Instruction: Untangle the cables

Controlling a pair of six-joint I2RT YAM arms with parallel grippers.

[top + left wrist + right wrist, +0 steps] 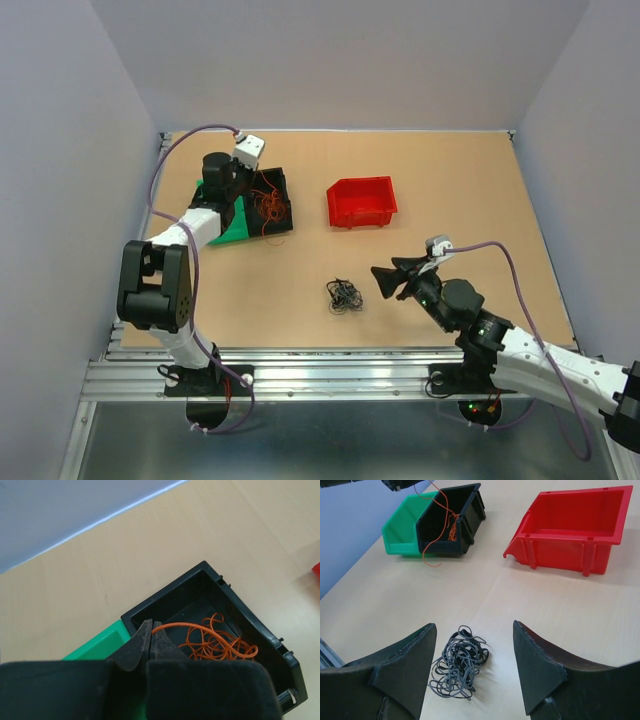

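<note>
The left jaws were clamped on an orange cable (175,625) rising from the black bin (285,195) at the desk's (480,200) ten o'clock. The right jaws stood open, at three o'clock from the dark cable tangle (345,295) lying mid-desk.

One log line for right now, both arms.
left gripper: shut on orange cable at black bin | right gripper: open, apart from dark cable tangle
</note>
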